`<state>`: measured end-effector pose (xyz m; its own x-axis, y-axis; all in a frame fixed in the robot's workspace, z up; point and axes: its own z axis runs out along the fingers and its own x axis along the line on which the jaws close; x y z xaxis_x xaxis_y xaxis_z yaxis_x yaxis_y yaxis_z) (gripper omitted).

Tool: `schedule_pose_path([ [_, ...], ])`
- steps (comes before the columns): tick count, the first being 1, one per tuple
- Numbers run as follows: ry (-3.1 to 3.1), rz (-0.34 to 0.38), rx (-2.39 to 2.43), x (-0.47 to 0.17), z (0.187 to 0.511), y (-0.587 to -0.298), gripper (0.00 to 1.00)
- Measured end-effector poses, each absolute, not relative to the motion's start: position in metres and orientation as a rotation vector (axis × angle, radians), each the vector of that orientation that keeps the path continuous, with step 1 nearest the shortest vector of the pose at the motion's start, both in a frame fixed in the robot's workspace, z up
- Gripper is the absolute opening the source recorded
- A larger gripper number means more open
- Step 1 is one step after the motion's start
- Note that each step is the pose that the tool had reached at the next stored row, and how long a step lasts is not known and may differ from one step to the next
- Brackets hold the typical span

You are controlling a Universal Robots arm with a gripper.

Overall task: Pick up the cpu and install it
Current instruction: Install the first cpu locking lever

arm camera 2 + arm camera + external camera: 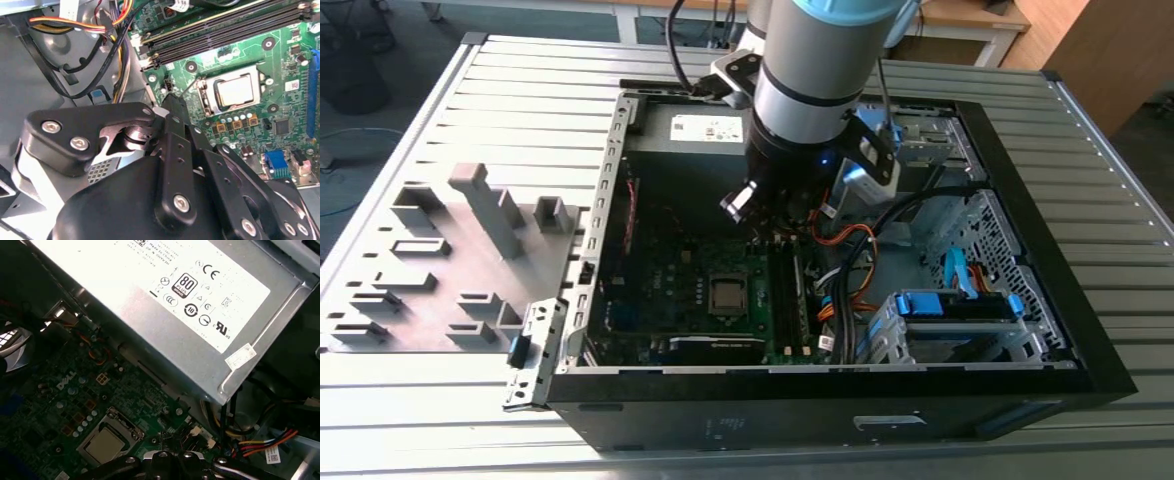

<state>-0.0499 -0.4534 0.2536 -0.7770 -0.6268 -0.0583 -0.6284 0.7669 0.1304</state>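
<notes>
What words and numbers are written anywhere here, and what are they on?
power supply label: a square badge, round marks and fine print; I do not read these out.
motherboard: a white printed word, likewise left unread.
white sticker on the board: too small to read.
cable tag: too small to read.
cpu: no print that I can make out on its top.

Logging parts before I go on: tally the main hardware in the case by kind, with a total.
cpu, seated in its motherboard socket: 1
motherboard: 1
power supply: 1
blue drive caddy: 1
gripper, above the board: 1
Total: 5
</notes>
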Motion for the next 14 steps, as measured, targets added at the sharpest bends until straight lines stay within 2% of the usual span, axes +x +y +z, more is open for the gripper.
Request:
schedule_pose_path([
  [14,2.927,0.209,-1.108,-0.0499,0.2442,-0.4444,0.11],
])
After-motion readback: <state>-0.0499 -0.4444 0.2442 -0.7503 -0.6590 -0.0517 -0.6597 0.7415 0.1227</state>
